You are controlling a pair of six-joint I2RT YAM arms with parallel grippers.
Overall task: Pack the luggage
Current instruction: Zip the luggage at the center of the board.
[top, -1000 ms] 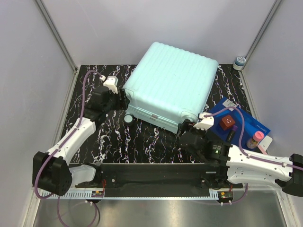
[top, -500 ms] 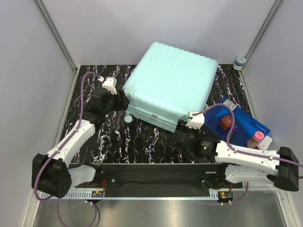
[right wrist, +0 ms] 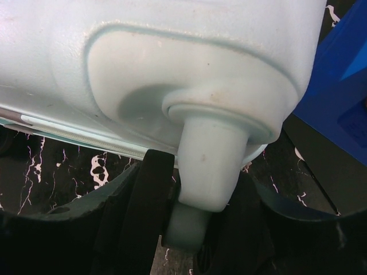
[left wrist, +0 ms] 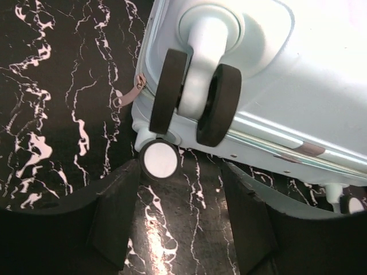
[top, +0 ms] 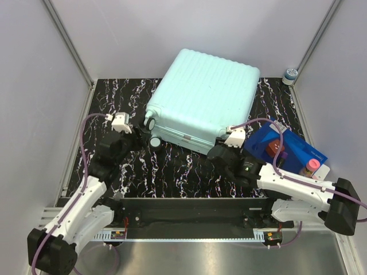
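The large mint-green hard-shell suitcase with a ribbed shell [top: 200, 97] lies flat and shut on the black white-veined table [top: 172, 172], towards the far middle, its wheeled end turned to the two arms. Nothing of its inside shows, so what it already holds cannot be told. Several loose things lie outside it. A flat blue box [top: 298, 146] sits just right of the case's near corner and carries a small red-brown block [top: 276, 148]. A pink-capped bottle [top: 310, 168] stands at the box's near edge, and a small blue-lidded jar [top: 291, 74] stands well apart in the far right corner. From this I judge the packing itself is hardly started: the case has yet to be opened, filled and closed. The step in hand looks like positioning the case by its wheels. The left gripper [left wrist: 180, 177] stands with its fingers apart and holds nothing. Its tips are just short of the near left corner, where a twin black-tyred caster [left wrist: 195, 106] and a coppery zip pull [left wrist: 135, 87] show. The right gripper [top: 220, 150] is at the near right corner, its fingers spread to either side of the pale green caster stem [right wrist: 209, 154]. They press on that caster.
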